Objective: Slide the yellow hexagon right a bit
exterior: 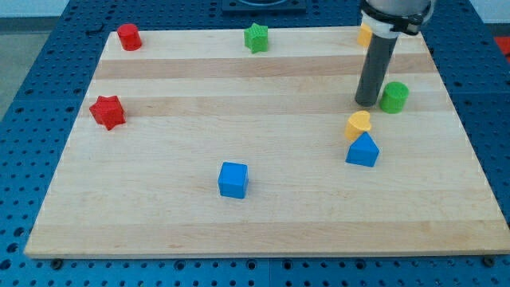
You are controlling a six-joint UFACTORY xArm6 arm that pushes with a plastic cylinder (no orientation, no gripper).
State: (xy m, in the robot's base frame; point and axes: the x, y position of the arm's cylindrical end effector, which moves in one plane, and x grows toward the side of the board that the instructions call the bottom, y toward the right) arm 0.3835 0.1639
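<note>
A yellow block (363, 34) lies at the view's top right near the board's far edge. The rod hides most of it, so I cannot make out its shape. A second yellow block (358, 124), rounded on top, sits lower down and touches a blue pentagon-like block (362, 151). My tip (367, 104) rests on the board just left of a green cylinder (394, 96). It is a little above the rounded yellow block and well below the top yellow block.
A red cylinder (128, 36) is at the top left and a green star (256, 37) at the top middle. A red star (107, 112) sits at the left and a blue cube (233, 179) at the lower middle. The wooden board's (239, 231) right edge runs close to the green cylinder.
</note>
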